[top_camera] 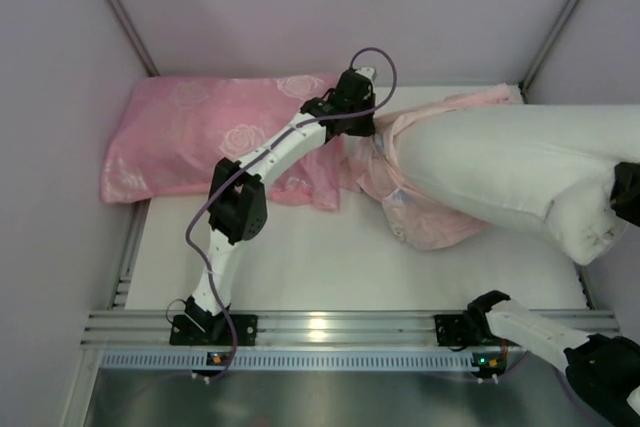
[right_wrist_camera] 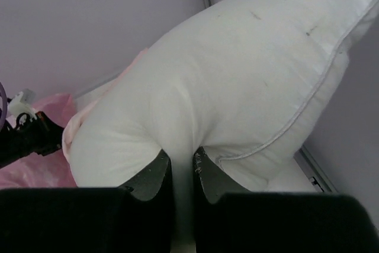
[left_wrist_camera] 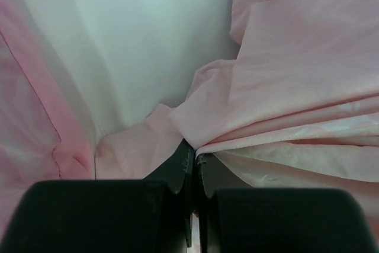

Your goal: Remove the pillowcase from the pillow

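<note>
The white pillow (top_camera: 510,162) is held up over the right of the table, most of it out of the pillowcase (top_camera: 430,209), which shows its pale pink inner side bunched round the pillow's left end. My left gripper (top_camera: 362,115) is shut on a fold of the pillowcase (left_wrist_camera: 284,105) at the back middle; the pillow (left_wrist_camera: 124,45) shows white beside it. My right gripper (top_camera: 628,192) at the right edge is shut on a pinch of the pillow (right_wrist_camera: 237,87) near its piped seam, its fingers (right_wrist_camera: 155,173) pressed into the white fabric.
A brighter pink rose-patterned pillow (top_camera: 200,132) lies at the back left under the left arm. Grey walls close in the back and sides. An aluminium rail (top_camera: 340,327) runs along the near edge with both arm bases.
</note>
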Controlling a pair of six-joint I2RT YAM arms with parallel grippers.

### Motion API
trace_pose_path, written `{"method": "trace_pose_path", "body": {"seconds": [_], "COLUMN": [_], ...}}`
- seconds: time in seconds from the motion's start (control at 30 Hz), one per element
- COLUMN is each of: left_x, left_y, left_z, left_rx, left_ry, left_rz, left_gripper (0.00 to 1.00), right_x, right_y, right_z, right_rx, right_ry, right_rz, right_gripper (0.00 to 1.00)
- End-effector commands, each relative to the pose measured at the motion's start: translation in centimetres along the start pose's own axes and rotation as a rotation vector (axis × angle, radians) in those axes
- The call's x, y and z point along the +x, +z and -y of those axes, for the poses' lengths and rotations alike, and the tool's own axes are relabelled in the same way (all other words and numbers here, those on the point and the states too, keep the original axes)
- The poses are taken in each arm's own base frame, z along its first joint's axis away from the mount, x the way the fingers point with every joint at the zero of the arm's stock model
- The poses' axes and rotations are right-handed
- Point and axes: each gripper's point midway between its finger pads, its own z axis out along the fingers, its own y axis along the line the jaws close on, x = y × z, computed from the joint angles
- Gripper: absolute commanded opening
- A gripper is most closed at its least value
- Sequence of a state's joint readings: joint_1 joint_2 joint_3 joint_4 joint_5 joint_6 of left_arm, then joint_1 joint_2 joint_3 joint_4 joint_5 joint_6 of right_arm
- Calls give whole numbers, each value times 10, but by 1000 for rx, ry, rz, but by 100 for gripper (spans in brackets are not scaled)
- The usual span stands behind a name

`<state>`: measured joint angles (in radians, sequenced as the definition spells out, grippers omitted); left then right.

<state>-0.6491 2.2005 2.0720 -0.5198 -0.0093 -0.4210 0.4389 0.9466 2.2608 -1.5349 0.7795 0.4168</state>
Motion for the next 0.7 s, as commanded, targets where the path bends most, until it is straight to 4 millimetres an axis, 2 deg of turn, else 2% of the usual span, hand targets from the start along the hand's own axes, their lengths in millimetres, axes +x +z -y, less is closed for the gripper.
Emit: {"method": "trace_pose_path", "body": {"seconds": [0.0, 0.13, 0.23, 0.3, 0.33, 0.37, 0.4, 0.43, 0.47, 0.5, 0.53, 0.57, 0.6, 0.63, 0.67], "left_x": [4, -5, -7, -4, 2, -2, 15, 12, 6, 8, 23, 16, 21, 31, 15], "left_y": [5, 4, 10, 14, 21, 17, 19, 17, 4, -1, -4, -21, -28, -35, -56], "left_z": [-160, -174, -174, -165, -141, -122, -106, -86, -64, -55, -42, -28, -12, -8, -4], "left_rx": [-470, -487, -471, -407, -257, -161, -61, 38, 116, 132, 158, 195, 221, 225, 182], "left_ry": [-28, -25, 14, 44, 36, 42, 28, 30, 35, 51, 77, 98, 122, 148, 174], "left_rz": [-49, -36, -40, -64, -95, -84, -126, -107, -89, -81, -96, -74, -79, -92, -29], "left_gripper": [0, 0, 0, 0, 0, 0, 0, 3, 8, 24, 30, 36, 52, 60, 68], "right_x": [-80, -79, -86, -86, -83, -77, -57, -39, -20, 18, 47, 82, 102, 115, 121], "right_y": [-55, -57, -64, -62, -55, -47, -27, -12, 2, 25, 38, 54, 58, 64, 70], "right_z": [86, 97, 105, 102, 85, 68, 43, 12, -10, -34, -63, -78, -96, -107, -119], "right_rx": [164, 180, 147, 124, 65, 18, 0, -75, -109, -111, -171, -169, -230, -259, -283], "right_ry": [393, 399, 446, 442, 410, 389, 307, 233, 177, 72, 11, -37, -55, -75, -69], "right_rz": [382, 388, 414, 410, 382, 348, 277, 198, 130, 27, -74, -160, -215, -240, -242], "right_gripper": [0, 0, 0, 0, 0, 0, 0, 0, 0, 0, 3, 27, 44, 58, 76]}}
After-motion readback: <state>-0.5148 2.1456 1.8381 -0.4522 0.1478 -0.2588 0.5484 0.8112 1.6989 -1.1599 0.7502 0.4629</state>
